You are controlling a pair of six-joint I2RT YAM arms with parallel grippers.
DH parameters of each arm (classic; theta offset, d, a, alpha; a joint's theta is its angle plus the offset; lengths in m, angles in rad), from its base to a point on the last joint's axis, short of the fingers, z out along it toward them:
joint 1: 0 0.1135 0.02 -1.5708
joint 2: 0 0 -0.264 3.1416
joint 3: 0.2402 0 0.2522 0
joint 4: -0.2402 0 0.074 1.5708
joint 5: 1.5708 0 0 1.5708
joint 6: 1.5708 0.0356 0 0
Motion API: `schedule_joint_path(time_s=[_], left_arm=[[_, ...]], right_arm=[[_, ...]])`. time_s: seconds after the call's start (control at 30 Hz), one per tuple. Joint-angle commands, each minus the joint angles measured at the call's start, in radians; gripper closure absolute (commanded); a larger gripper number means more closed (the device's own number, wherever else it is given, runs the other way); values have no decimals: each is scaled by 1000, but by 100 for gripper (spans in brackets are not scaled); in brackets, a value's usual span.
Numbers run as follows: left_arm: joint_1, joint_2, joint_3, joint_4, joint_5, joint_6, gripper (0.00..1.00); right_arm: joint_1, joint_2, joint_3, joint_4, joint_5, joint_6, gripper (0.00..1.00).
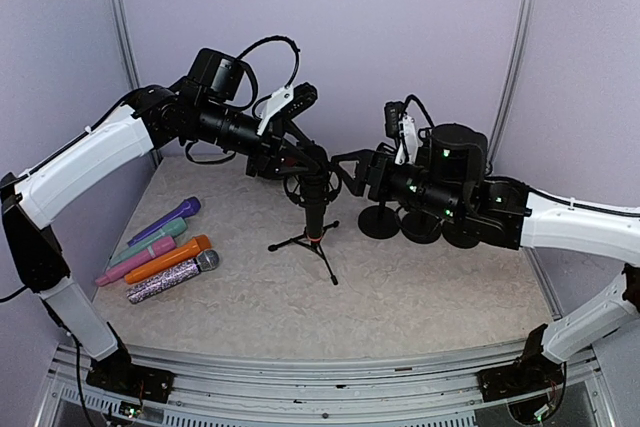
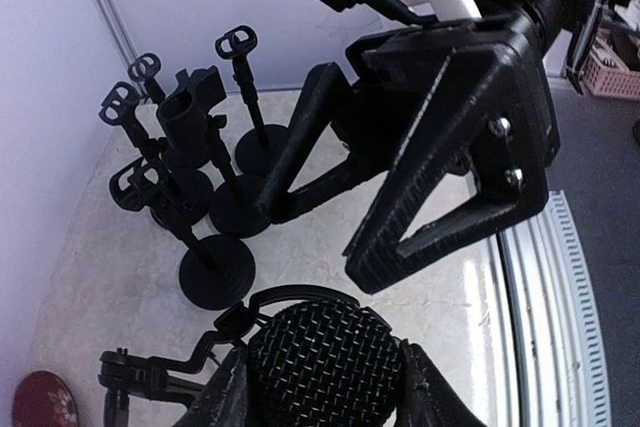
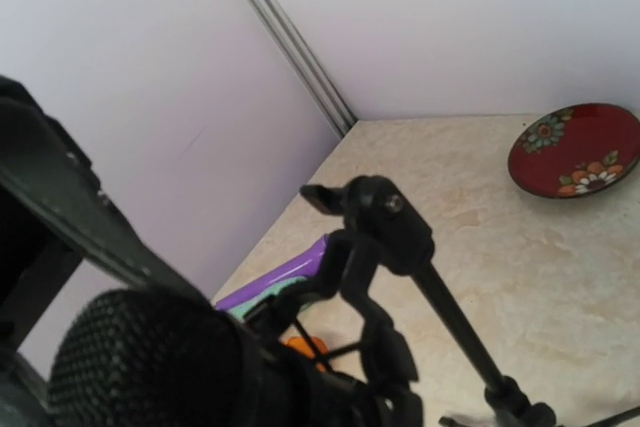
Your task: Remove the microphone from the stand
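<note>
i'm clamping my left gripper (image 2: 325, 399) on the microphone (image 2: 320, 347) head, likely for lifting; my right gripper (image 2: 315, 242) is hovering, fingers apart, probably to brace the tripod stand (image 1: 312, 237).

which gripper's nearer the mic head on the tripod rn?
Left. The left gripper has its fingers against both sides of the mic head. The right gripper hangs just beyond it, jaws open, not touching.

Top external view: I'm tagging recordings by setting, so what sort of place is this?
Probably a lab robot test cell: plain panel walls on metal posts, and a table with spare microphones and empty stands laid out as props.
</note>
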Motion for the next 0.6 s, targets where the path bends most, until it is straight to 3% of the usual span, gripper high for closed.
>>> schedule_joint_path(time_s=[0.0,0.1,0.57], left_arm=[[-10,2,14,-48,24,13,72],[-9,-2,52,-54,14,11,83],[-17,-83,131,-83,12,-2,82]], right_arm=[[-7,30,43,7,-27,-36,29],[-8,58,57,-8,-32,-41,30],[-21,94,56,-46,-29,-66,33]])
